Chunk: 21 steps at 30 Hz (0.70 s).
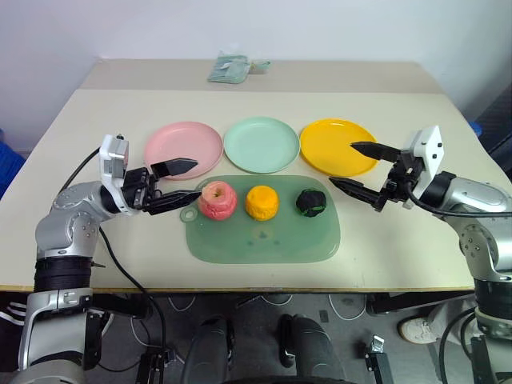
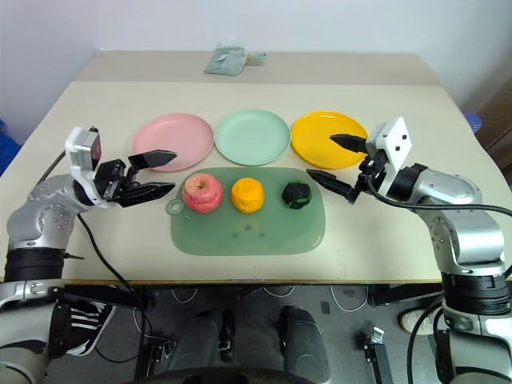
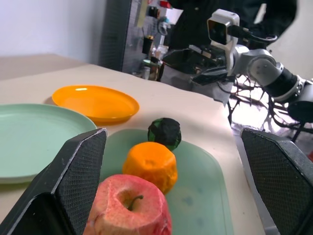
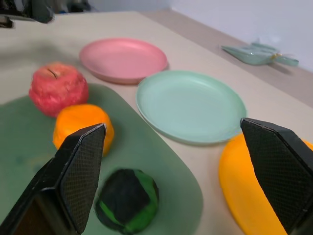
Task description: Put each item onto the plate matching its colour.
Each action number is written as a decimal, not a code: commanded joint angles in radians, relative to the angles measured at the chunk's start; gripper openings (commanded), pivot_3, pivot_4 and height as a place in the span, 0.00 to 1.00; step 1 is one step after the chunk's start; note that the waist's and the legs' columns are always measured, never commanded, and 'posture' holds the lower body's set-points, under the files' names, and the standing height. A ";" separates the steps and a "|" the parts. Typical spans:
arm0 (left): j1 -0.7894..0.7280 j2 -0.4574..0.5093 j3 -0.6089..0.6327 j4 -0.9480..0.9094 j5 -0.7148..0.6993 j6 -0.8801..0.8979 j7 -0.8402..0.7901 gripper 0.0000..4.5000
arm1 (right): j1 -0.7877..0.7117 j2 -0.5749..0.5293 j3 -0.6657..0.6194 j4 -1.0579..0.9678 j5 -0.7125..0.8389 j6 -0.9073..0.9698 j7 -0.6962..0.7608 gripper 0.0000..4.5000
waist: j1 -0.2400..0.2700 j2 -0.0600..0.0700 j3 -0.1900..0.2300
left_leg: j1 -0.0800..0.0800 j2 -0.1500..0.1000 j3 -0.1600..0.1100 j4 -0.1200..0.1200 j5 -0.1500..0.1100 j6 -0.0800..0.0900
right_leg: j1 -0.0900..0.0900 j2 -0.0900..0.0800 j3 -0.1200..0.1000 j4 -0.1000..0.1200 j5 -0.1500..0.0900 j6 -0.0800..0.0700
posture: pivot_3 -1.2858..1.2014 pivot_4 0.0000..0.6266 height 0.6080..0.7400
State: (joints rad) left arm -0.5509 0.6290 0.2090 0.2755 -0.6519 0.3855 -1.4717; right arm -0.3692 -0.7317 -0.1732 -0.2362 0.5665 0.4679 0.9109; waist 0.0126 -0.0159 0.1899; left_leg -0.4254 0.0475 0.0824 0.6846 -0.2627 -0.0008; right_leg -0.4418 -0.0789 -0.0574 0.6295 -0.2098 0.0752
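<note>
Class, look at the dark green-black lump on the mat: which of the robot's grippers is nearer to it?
Right. The right gripper hangs open just beside the green-black lump; the left gripper is open beyond the apple.

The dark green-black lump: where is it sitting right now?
In the left eye view the dark green-black lump lies on the green mat, at the right end of the row, beside the orange lump and in front of the yellow plate.

green mat (image 1: 264, 236) on beige table (image 1: 105, 228); pale green packet (image 1: 230, 68) at far edge.
</note>
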 commanded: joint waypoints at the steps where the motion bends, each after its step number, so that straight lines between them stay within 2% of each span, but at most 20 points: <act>1: -0.037 0.029 0.008 0.044 0.009 -0.032 -0.035 1.00 | -0.008 -0.001 -0.014 -0.099 0.086 0.050 0.017 0.99 | -0.001 0.000 0.000 | 0.000 0.000 0.000 0.000 0.000 0.000 | 0.000 0.000 0.000 0.000 0.000 0.000 | 0.52 0.24 1.00; 9: -0.098 0.043 -0.042 0.177 0.097 -0.134 -0.096 1.00 | -0.008 -0.023 0.025 -0.242 0.157 0.154 0.008 0.99 | -0.001 0.000 0.000 | 0.000 0.000 0.000 0.000 0.000 0.000 | 0.000 0.000 0.000 0.000 0.000 -0.001 | 0.52 0.24 1.00; 13: -0.136 -0.005 -0.068 0.242 0.153 -0.249 -0.089 1.00 | -0.006 -0.024 0.008 -0.265 0.195 0.144 0.041 0.99 | 0.001 0.000 0.000 | 0.000 0.000 0.000 0.000 0.000 0.000 | 0.000 0.000 0.000 0.000 0.000 -0.001 | 0.52 0.24 1.00; 21: -0.193 -0.070 -0.123 0.412 0.249 -0.374 -0.085 1.00 | -0.023 -0.004 0.034 -0.297 0.188 0.139 -0.011 0.99 | -0.001 0.000 0.000 | 0.000 0.000 0.000 0.000 0.000 0.000 | 0.000 0.000 0.000 0.000 0.000 0.000 | 0.52 0.24 1.00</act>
State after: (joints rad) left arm -0.7121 0.5542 0.0890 0.6780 -0.4211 0.0524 -1.5498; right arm -0.3734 -0.7350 -0.1252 -0.4933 0.7398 0.6142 0.9120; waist 0.0120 -0.0164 0.1896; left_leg -0.4256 0.0475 0.0825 0.6847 -0.2627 -0.0007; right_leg -0.4420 -0.0789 -0.0577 0.6294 -0.2097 0.0752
